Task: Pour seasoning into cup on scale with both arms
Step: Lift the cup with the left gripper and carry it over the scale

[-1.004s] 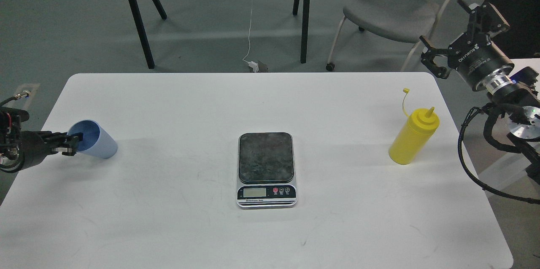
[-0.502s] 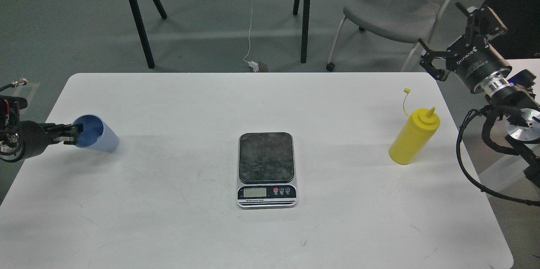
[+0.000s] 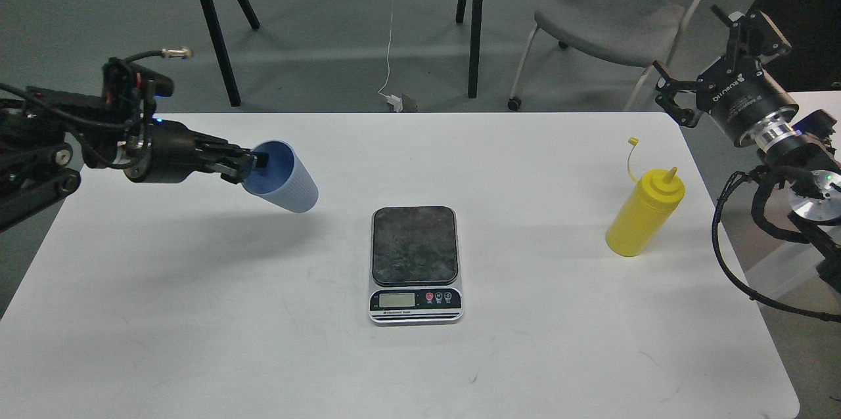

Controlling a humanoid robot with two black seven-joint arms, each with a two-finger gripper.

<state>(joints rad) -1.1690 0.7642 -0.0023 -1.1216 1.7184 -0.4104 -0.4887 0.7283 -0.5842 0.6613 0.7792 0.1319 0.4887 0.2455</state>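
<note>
Your left gripper (image 3: 253, 165) is pinching the blue cup (image 3: 284, 177) by its rim, one finger inside the mouth and the other outside against the wall. The cup hangs off the table (image 3: 217, 333), tipped well over: mouth facing the left edge, base pointing toward the scale. Its shadow falls on the tabletop below it, on the left half of the table, nearer the far edge than the near one. The left arm (image 3: 79, 143) comes in across the left edge, roughly level, with black cables looped over its wrist. The scale (image 3: 414, 264) sits flat near the table's middle, display and buttons facing the near edge, dark plate bare. The cup is near the scale's far-left corner but apart from it, not over the plate. Your right gripper (image 3: 696, 58) is spread wide with nothing between the fingers, held up beyond the far-right corner, off the tabletop. It is well apart from the yellow bottle (image 3: 642, 213), which stands upright near the right edge, about level with the scale. The bottle's small cap (image 3: 633, 141) is off the nozzle, sticking up on its thin strap to the left of the cone. On the floor beyond the far edge you have a grey chair (image 3: 611, 12) and black table legs (image 3: 213, 31).
</note>
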